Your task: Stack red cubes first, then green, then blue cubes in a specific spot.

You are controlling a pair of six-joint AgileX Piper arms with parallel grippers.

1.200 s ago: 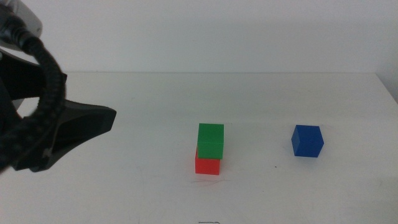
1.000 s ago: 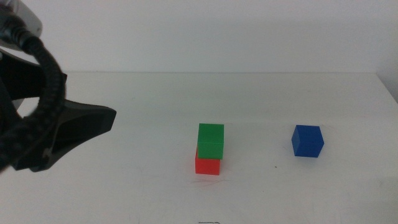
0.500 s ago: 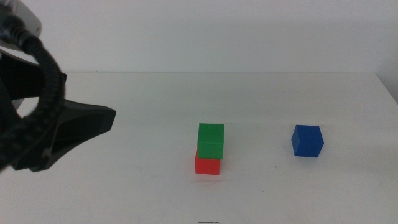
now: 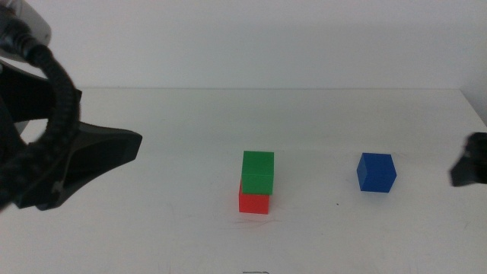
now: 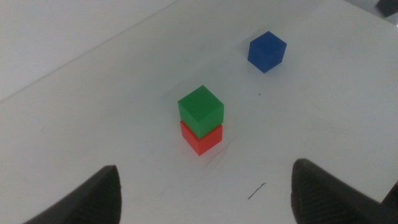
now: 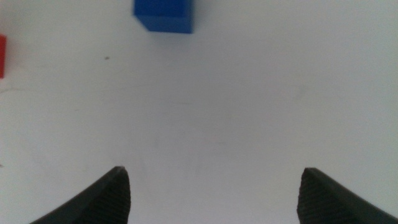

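Table: we see a plain white matte top (image 4: 190,236), bare around the cubes, with a thin dark scratch (image 5: 256,190) near the left gripper in the left wrist view and a tiny dark speck (image 4: 338,204) between the stack and the blue cube.
Room: we see a pale, blank wall (image 4: 266,42) behind the table's far edge.
Red cube (image 4: 253,202): we see it resting on the table near the middle, at the bottom of a stack.
Green cube (image 4: 258,171): we see it sitting on the red cube, turned a little so its edges do not line up with those below.
Blue cube (image 4: 376,172): we see it alone on the table, well apart from the stack, on the right side.
Left gripper (image 5: 205,186): we see it raised over the left part of the table, back from the stack, its jaws spread wide with nothing between them.
Right gripper (image 6: 214,186): we see it at the right edge of the middle view, near the blue cube, jaws held wide apart over bare table and holding nothing.
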